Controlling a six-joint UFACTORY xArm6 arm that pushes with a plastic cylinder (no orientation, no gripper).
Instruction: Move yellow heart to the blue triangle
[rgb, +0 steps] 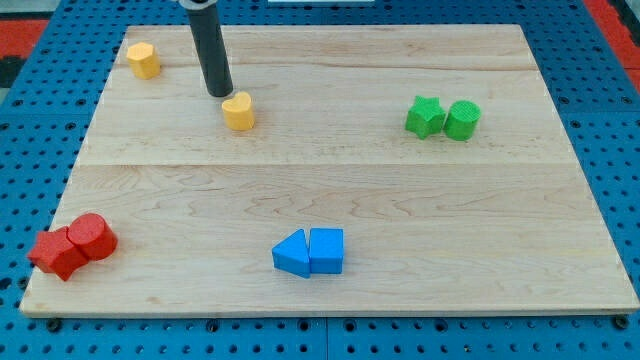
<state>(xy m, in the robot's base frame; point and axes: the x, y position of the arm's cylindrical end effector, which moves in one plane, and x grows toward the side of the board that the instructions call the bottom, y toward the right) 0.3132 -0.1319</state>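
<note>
The yellow heart (239, 111) lies on the wooden board in the upper left part of the view. My tip (220, 93) stands just to the upper left of it, very close or touching. The blue triangle (292, 254) lies near the view's bottom centre, far below the heart. A blue cube-like block (326, 250) touches the triangle's right side.
A yellow hexagon-like block (143, 60) sits at the top left. A green star (425, 117) and a green cylinder (463, 120) sit together at the right. A red star (57, 253) and a red cylinder (92, 237) sit together at the bottom left.
</note>
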